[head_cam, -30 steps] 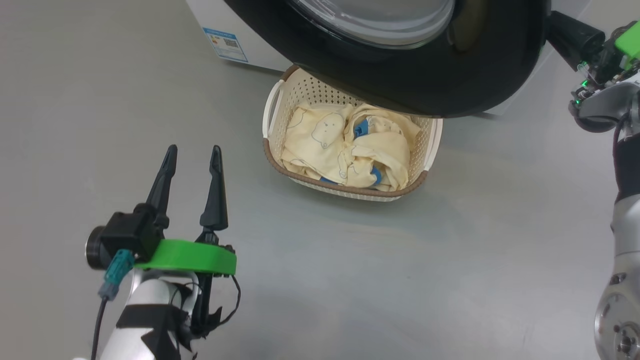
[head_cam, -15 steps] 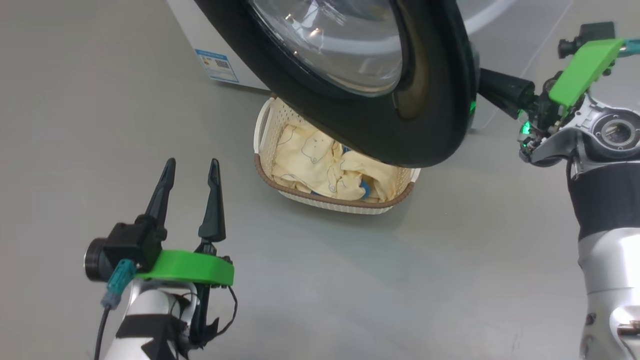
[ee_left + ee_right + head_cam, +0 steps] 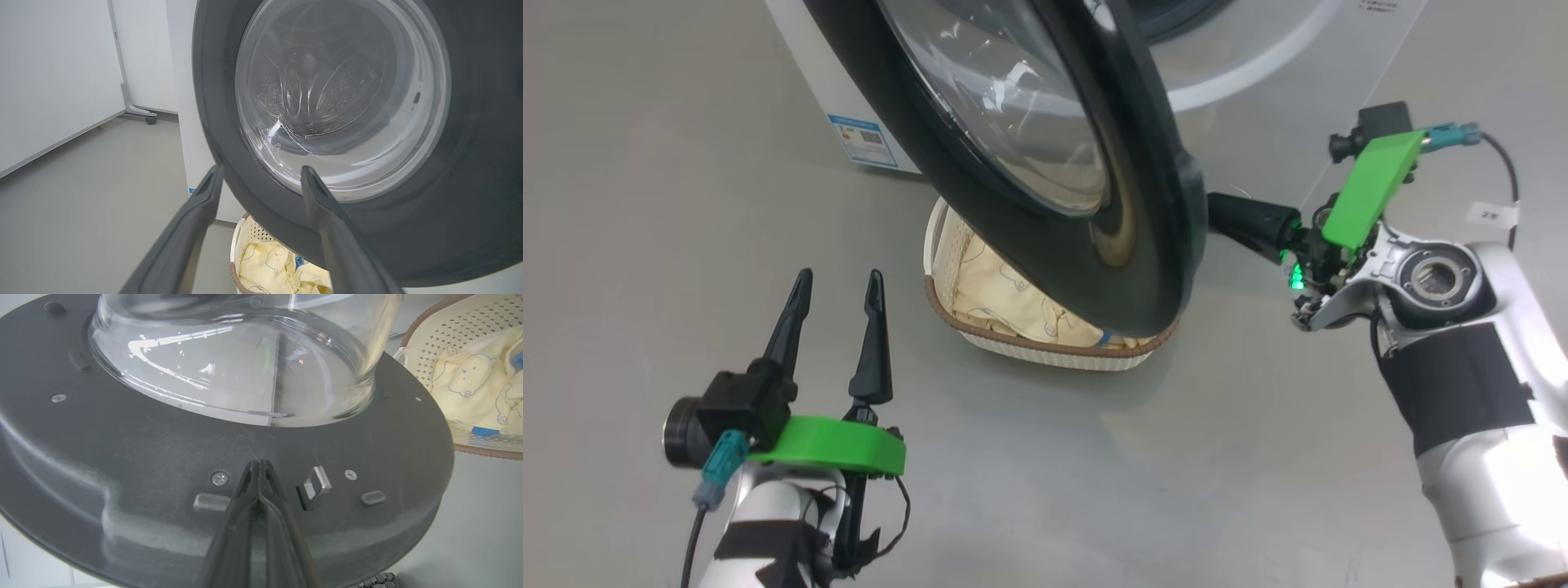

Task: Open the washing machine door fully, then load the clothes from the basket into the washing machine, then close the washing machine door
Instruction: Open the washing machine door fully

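- The door (image 3: 1156, 220) stands part-open, angled out from the washer (image 3: 1274, 73). You see a wide glossy black rim around a bulging clear glass bowl (image 3: 1005, 122) streaked with light.
- From the right wrist view, the door's inner face is matt dark grey. It is set with screws (image 3: 220, 478), 2 small oblong pads (image 3: 210, 502) and a metal latch (image 3: 316, 486).
- Your right gripper (image 3: 259, 465) has its jaws pressed together on nothing. Its tips are at that inner face, seemingly touching it, between 1 screw and the latch.
- Your left gripper (image 3: 840, 282) hangs over the grey floor (image 3: 1094, 490), left of the basket and well apart from the door. Its jaws are apart and empty.
- The basket (image 3: 1045, 349) sits on the floor just before the washer, under the door's lower edge, which hides its far part in the head view. It has cream perforated walls and a brown woven-look rim.
- The clothes (image 3: 1013, 314) lie heaped inside the basket. They are pale yellow, with line-drawn bears and blue trim.
- Through the glass, the left wrist view gives you the perforated steel drum (image 3: 347, 85).
- A small blue label (image 3: 859, 140) sits low on the washer's white front.
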